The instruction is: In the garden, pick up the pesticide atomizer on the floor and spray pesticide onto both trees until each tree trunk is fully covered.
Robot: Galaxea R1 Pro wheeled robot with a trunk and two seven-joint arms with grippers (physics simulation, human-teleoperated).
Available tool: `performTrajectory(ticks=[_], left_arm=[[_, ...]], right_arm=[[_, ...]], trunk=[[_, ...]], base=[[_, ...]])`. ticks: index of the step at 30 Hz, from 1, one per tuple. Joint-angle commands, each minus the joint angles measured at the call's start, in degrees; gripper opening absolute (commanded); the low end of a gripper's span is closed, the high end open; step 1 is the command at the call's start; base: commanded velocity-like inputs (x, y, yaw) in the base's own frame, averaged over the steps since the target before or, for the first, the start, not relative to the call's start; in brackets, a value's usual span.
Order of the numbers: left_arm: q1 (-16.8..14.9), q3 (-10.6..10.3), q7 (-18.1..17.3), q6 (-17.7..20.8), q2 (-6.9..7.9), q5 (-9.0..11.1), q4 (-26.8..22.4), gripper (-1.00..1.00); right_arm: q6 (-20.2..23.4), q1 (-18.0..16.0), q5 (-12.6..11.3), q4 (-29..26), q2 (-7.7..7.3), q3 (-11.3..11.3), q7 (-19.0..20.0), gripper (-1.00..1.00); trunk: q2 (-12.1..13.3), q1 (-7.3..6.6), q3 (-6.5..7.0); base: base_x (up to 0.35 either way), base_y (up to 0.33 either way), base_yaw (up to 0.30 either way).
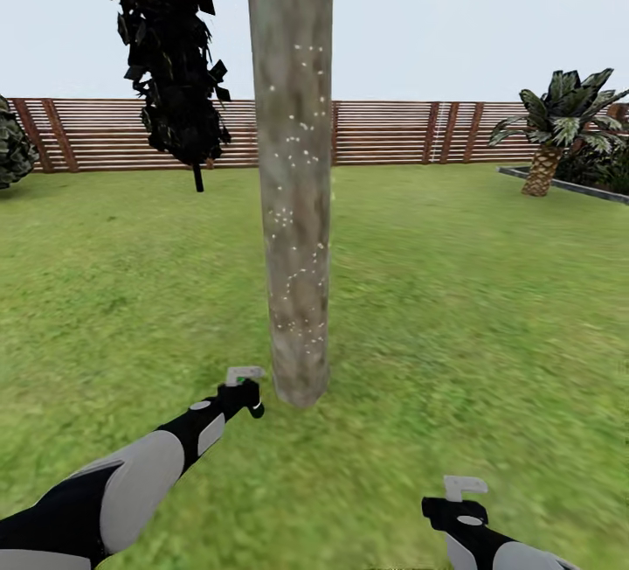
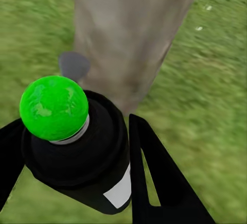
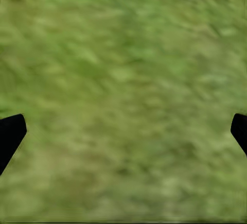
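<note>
One tree trunk (image 1: 293, 168) rises from the grass (image 1: 454, 290) straight ahead in the head view, a grey-brown mottled column dotted with tiny white specks of pesticide (image 1: 297, 150) from high up down to near its base. The left gripper (image 1: 243, 395) sits low beside the foot of that trunk, just to its left, and is clamped on the pesticide atomizer (image 2: 82, 147). In the left wrist view the black bottle is wedged between the two dark fingers (image 2: 159, 177), its white label band showing and a bright green ball at its top, with the trunk close beyond it; whether bottle and bark touch cannot be told.

The right gripper (image 3: 123, 131) hangs over bare lawn, well apart from the trunk, its two fingertips (image 3: 10, 134) wide apart at the edges of the right wrist view with nothing between them.

Counted in the head view: one speckled trunk, one dark conifer (image 1: 170, 54) behind it to the left, one short palm (image 1: 559, 128) at the far right, one dark shrub (image 1: 13, 150) at the left edge, one brown slatted fence (image 1: 393, 133) across the back, and two arms.
</note>
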Motion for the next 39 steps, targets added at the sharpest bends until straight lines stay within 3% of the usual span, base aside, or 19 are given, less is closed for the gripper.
performTrajectory(ticks=[1, 20, 39], left_arm=[[-0.01, 0.5, -0.16, -0.16, 0.12, -0.57, 0.0, -1.0], [-0.01, 0.5, -0.18, -0.08, 0.38, -0.57, 0.0, -1.0], [-0.01, 0.5, -0.22, -0.1, 0.38, -0.57, 0.0, -1.0]], right_arm=[[-0.38, -0.11, 0.58, 0.3, -0.04, -0.48, -0.34, 1.0], [-0.33, -0.11, 0.58, 0.29, 0.03, -0.48, -0.34, 1.0], [-0.29, -0.11, 0.58, 0.31, 0.05, -0.48, -0.34, 1.0]], trunk=[[-0.02, -0.01, -0.02], [-0.02, -0.01, 0.13], [-0.02, -0.01, 0.01]], base=[[0.002, 0.35, -0.261], [0.0, 0.35, -0.205], [0.0, 0.35, -0.293]])
